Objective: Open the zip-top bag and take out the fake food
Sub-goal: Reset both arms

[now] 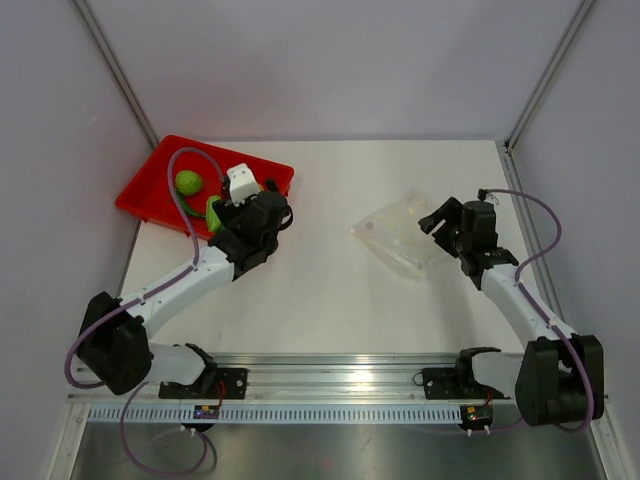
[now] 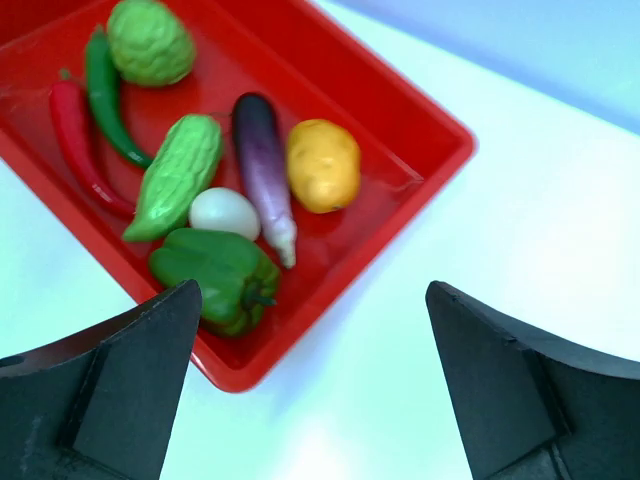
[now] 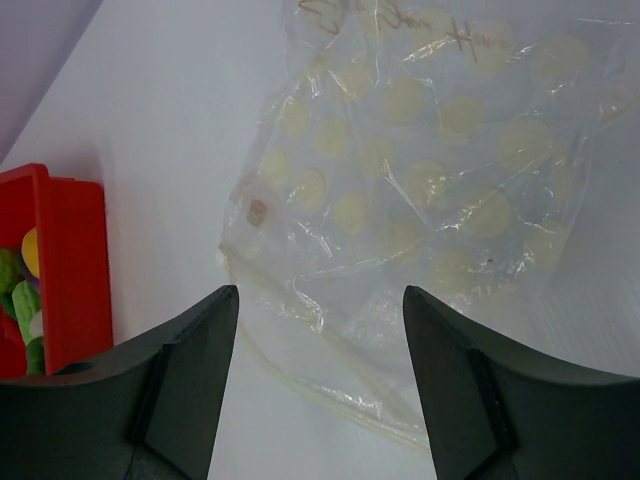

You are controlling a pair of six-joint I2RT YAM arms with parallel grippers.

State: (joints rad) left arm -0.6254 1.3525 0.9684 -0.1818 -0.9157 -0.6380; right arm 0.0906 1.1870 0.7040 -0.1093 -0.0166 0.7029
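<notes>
From above, my left arm [image 1: 190, 280] covers most of the food [image 1: 188, 182] in the tray [image 1: 140, 195], my left wrist view clips that tray top and left, and the bag [image 3: 420, 200] runs off my right wrist view.

Nothing legible — only an unreadable scrawl [image 3: 462, 38] on the zip-top bag [image 3: 400, 190].

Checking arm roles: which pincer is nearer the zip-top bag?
Right. The right pincer sits at the edge of the zip-top bag; the left pincer is far off, over the red tray.
</notes>
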